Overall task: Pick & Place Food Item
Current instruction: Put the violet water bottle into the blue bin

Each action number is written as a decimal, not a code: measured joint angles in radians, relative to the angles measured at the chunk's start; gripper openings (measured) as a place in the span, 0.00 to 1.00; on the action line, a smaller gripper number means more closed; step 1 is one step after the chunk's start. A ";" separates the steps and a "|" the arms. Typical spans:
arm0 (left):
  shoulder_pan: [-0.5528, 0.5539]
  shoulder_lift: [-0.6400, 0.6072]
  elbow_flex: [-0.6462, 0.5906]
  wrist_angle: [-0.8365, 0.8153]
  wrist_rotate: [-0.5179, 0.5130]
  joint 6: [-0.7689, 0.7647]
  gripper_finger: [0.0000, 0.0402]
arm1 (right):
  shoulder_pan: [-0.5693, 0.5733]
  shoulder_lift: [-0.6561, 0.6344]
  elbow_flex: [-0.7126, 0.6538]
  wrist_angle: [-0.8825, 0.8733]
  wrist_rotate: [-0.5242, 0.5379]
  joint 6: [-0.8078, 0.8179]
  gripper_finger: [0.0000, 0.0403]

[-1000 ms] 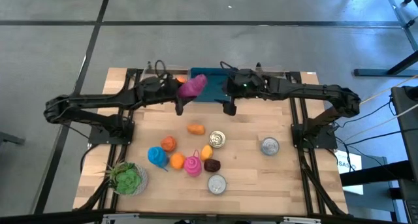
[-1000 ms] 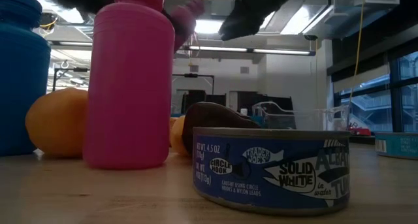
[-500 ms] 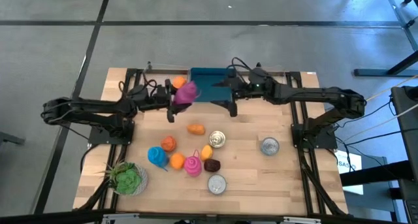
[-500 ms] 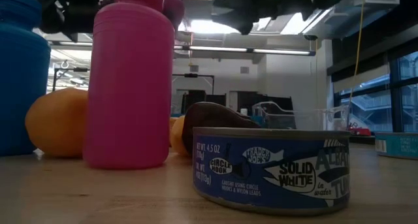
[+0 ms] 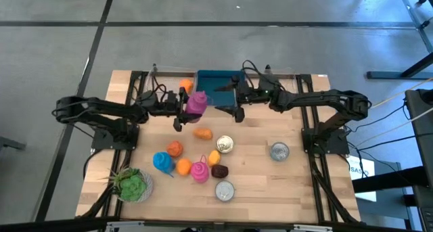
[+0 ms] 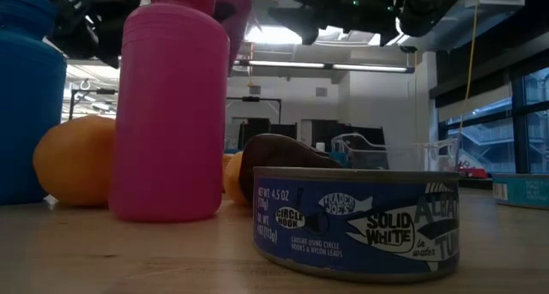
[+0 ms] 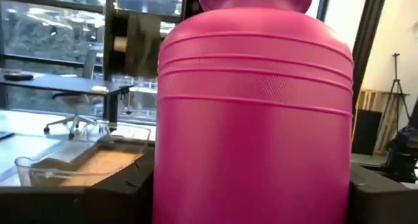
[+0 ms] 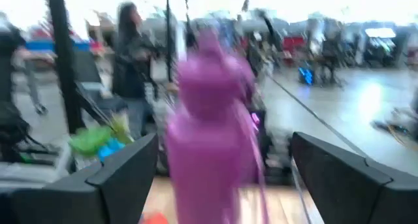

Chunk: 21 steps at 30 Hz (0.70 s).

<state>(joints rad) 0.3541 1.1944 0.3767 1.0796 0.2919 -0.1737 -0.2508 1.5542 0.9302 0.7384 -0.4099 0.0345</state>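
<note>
The counter (image 5: 270, 184) is pale wood planking on a dark frame, standing on a grey floor (image 5: 203, 46) crossed by dark seams. At its far edge sits a teal bin (image 5: 218, 84) with an orange fruit (image 5: 185, 85) just beside it. The left gripper (image 5: 184, 110) has its fingers clamped on a magenta bottle (image 5: 196, 102), lifted off the counter just in front of the bin; in the left wrist view the bottle (image 7: 251, 119) fills the frame. The right gripper (image 5: 236, 102) hovers near the bin's front edge, fingers spread wide with nothing between them, facing the bottle (image 8: 212, 139).

Toward the near side lie a blue bottle (image 5: 162, 161), a pink bottle (image 5: 199, 171), several orange pieces, a dark brown item (image 5: 219, 170) and three tins, one a tuna can (image 6: 356, 221). A green plant (image 5: 131, 184) fills the near-left corner. Across the counter, the room shows ceiling strip lights (image 6: 326, 67), tall windows (image 6: 515, 123) and blurred desks.
</note>
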 joint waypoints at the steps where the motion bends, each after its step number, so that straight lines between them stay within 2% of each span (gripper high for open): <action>1: 0.000 0.017 0.000 0.016 0.000 -0.005 0.62 | 0.000 0.004 0.000 0.034 -0.017 0.012 0.86; 6: 0.000 0.098 0.010 0.150 0.027 -0.039 0.62 | 0.001 0.010 0.000 0.077 -0.022 0.022 0.86; 21: -0.001 0.318 0.214 0.152 0.155 -0.077 0.62 | 0.004 0.010 0.001 0.090 -0.047 0.063 0.86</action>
<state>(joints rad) 0.3534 1.5119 0.5911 1.2316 0.4468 -0.2508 -0.2470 1.5642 0.9311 0.8281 -0.4572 0.0976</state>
